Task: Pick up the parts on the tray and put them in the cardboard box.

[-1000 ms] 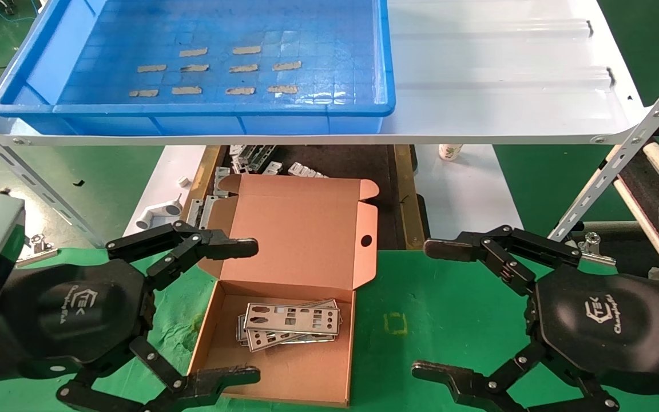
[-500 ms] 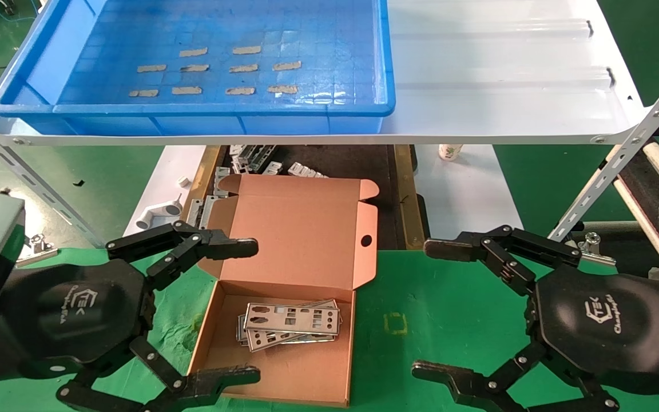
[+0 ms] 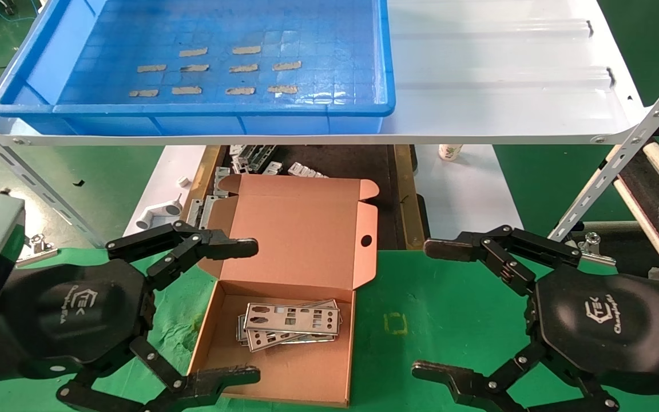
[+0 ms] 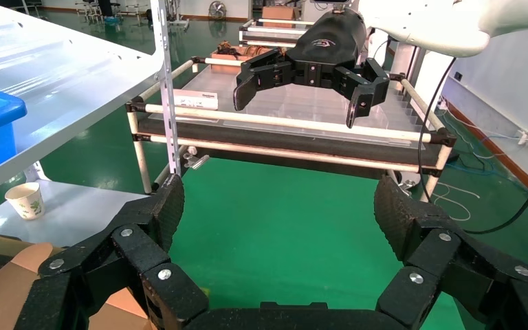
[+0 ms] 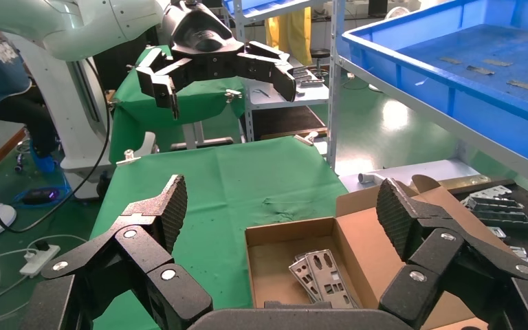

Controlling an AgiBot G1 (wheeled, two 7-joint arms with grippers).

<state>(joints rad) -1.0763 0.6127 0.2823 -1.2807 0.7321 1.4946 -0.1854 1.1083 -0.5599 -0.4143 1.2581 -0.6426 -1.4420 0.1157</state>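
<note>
The blue tray (image 3: 49, 68) is seen on the white ribbed shelf (image 3: 507, 74), above and behind the desk. Only short tan tape strips (image 3: 243, 67) are visible on its grid floor; no metal plates are seen in it.

The cardboard box (image 3: 306, 240) lies open on the green-covered desk (image 3: 438, 297), lid hinged back, the small round hole (image 3: 366, 240) showing in the lid. A small stack of silver punched plates (image 3: 289, 323) is lying flat inside the box bottom, slightly fanned. The count cannot be told exactly; at least two or three edges are visible.

The left pincer (image 3: 243, 309) is held low at the box's left edge, jaws spread wide apart, nothing between them. The right pincer (image 3: 432, 309) is held to the right of the box over the green cloth, jaws likewise wide apart and empty.

More metal parts (image 3: 261, 160) and a white pipe fitting (image 3: 158, 214) are noted on the lower level behind the box, outside the tray.

Judgement: the transfer appears complete, as the tray is emptied of parts and all are deposited in the box. Nothing further is seen left to pick up from the tray.
</note>
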